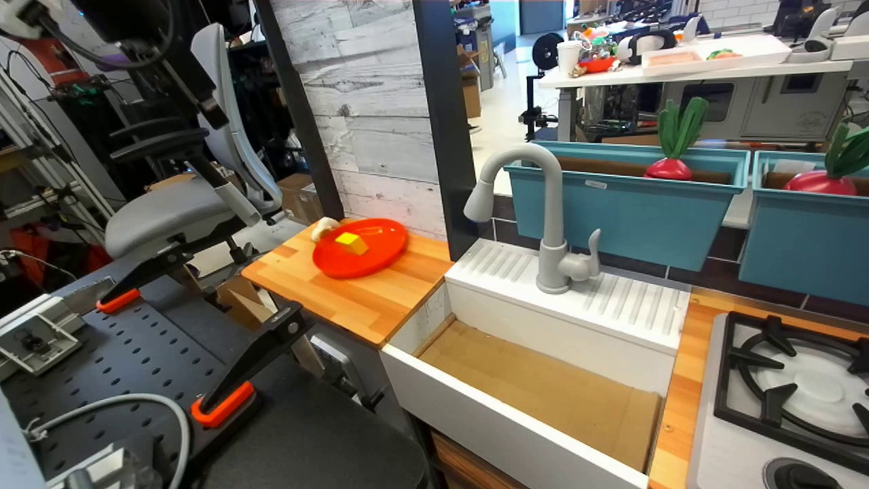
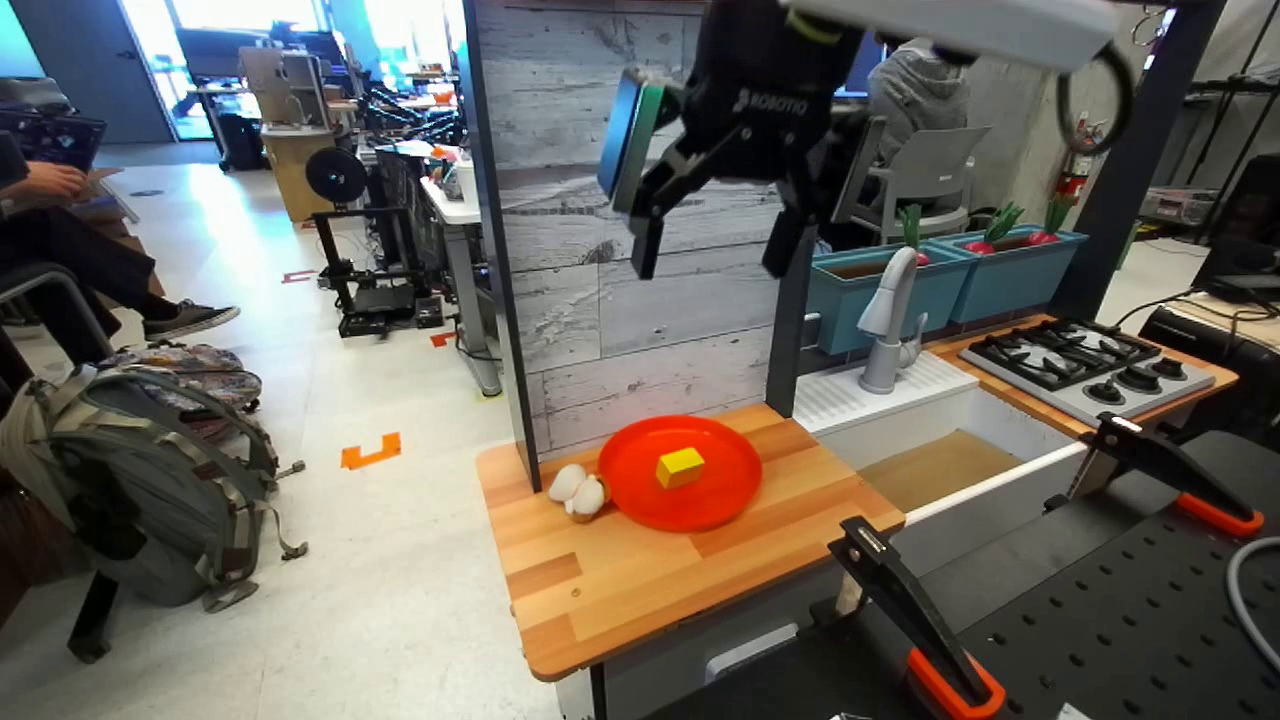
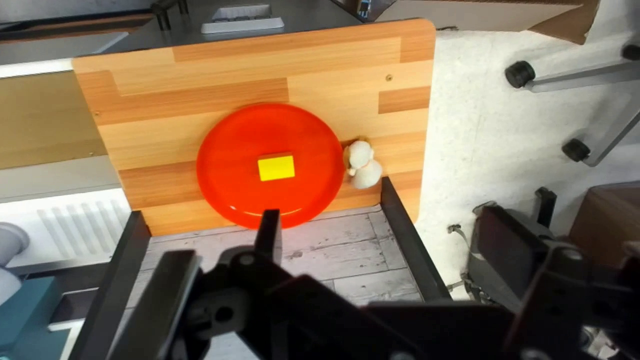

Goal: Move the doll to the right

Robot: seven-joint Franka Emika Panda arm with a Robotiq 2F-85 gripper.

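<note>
The doll, a small white and tan figure, lies on the wooden counter against the rim of the red plate. It shows in both exterior views (image 1: 325, 229) (image 2: 577, 492) and in the wrist view (image 3: 363, 165). My gripper (image 2: 715, 255) hangs well above the counter, in front of the wood-look back panel, with its fingers spread apart and nothing between them. In the wrist view the gripper (image 3: 407, 210) also shows wide-apart fingers, with the doll beyond them. In an exterior view only part of the gripper shows at the top left edge.
The red plate (image 2: 625, 500) holds a yellow block (image 2: 680, 467). The wooden counter (image 2: 640, 590) ends at an open edge beside the doll. A grey panel (image 2: 640, 320) with dark posts stands behind. The sink (image 1: 516, 435) and faucet (image 1: 553, 204) adjoin the counter.
</note>
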